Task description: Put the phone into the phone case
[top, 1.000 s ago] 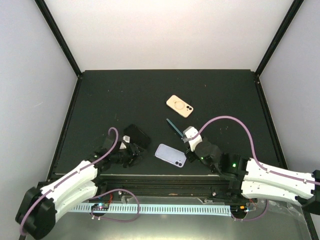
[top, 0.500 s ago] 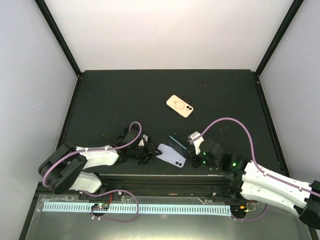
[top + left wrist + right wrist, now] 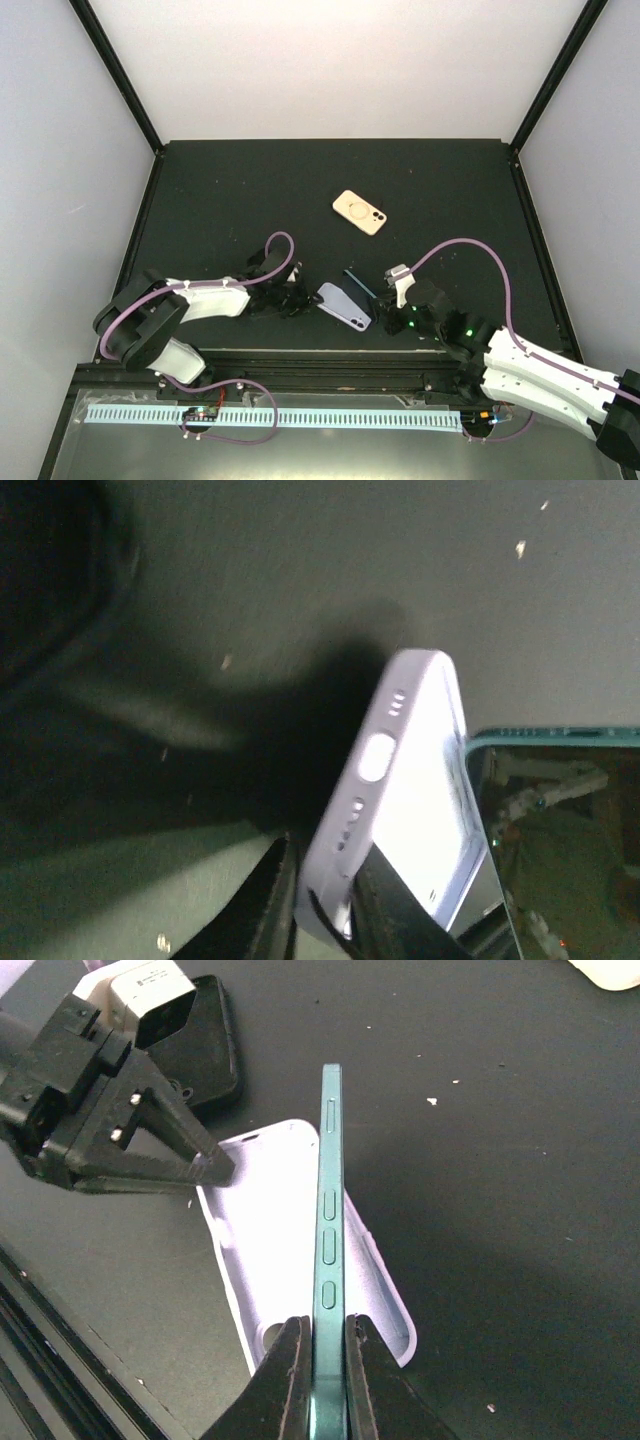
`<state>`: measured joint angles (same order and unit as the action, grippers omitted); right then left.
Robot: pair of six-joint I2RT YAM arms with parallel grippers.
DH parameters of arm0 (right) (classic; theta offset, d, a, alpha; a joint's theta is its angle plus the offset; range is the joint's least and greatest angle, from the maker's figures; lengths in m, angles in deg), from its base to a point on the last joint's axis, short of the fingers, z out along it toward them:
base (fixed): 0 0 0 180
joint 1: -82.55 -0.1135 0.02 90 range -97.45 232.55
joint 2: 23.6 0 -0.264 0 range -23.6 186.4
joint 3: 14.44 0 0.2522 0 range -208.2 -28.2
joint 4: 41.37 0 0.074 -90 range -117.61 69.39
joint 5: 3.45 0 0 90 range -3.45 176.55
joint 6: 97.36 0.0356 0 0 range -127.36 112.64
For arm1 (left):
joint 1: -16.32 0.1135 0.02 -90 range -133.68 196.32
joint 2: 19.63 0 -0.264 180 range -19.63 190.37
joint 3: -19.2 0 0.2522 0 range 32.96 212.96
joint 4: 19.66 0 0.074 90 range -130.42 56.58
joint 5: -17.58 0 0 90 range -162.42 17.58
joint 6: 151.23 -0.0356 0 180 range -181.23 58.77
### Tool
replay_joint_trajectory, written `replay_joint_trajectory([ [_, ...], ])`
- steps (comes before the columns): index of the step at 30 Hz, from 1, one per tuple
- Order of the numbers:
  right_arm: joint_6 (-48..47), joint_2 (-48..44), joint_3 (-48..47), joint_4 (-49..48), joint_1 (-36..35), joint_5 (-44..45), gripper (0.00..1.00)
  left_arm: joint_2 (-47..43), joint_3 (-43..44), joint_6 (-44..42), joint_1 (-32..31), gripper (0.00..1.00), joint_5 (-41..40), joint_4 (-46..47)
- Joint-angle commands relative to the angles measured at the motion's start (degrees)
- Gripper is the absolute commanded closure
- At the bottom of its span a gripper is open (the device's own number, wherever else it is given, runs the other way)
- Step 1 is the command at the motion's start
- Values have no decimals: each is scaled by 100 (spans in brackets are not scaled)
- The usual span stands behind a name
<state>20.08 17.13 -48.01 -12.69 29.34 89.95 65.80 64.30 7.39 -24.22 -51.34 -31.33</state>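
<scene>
- Phone (image 3: 328, 1210) is blue-green. It stands on its thin side, squeezed tight in the right pincer (image 3: 320, 1345).
- It is over the open side of the purple phone case (image 3: 262, 1230). I cannot tell if it touches the inside.
- The left pincer (image 3: 325, 880) pinches one end wall of the case, at about 9 o'clock from the phone in the top view.
- Done: both things are held and close together.
- Left to do: I think the phone must tip flat and be pushed in all the way.
- The table (image 3: 250, 190) ends close by at 6 o'clock, so there is little room there.
- More room is at 12 o'clock. A tan case (image 3: 358, 212) lies that way, well apart.
- A black flat thing (image 3: 205, 1050) sits just behind the left pincer.
</scene>
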Motion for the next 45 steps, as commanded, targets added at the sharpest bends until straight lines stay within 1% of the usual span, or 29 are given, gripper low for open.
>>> replay_joint_trajectory([
  [1,402,-269,62,-613,6,-271,99,232,631,-803,116,89,-514,-464],
  [6,644,-194,89,-825,3,-549,99,491,1158,-1432,210,90,-750,-862],
  [11,739,-108,224,-1180,4,-63,99,637,1403,-2142,300,89,-702,-1001],
  [15,792,94,426,-1898,7,130,99,807,1479,-2569,457,88,-359,-1067],
  [18,688,392,425,-2144,23,166,99,761,1408,-2632,505,84,-299,-1100],
  [22,553,768,453,-2489,115,120,99,518,1294,-2561,543,72,-334,-1093],
  [25,506,1027,450,-2766,231,-177,99,405,1261,-2513,603,63,-357,-1112],
  [27,466,1120,435,-2885,301,-270,99,366,1266,-2528,616,61,-369,-1133],
  [31,481,1137,506,-3178,461,-379,99,324,1222,-2527,626,60,-376,-1088],
  [34,473,1236,555,-3437,615,-606,99,387,1143,-2516,629,62,-353,-994],
  [38,516,1461,680,-3886,842,-1036,99,460,982,-2436,631,63,-227,-722],
  [45,569,2021,828,-4508,951,-1359,99,520,720,-2336,618,65,-21,-219],
])
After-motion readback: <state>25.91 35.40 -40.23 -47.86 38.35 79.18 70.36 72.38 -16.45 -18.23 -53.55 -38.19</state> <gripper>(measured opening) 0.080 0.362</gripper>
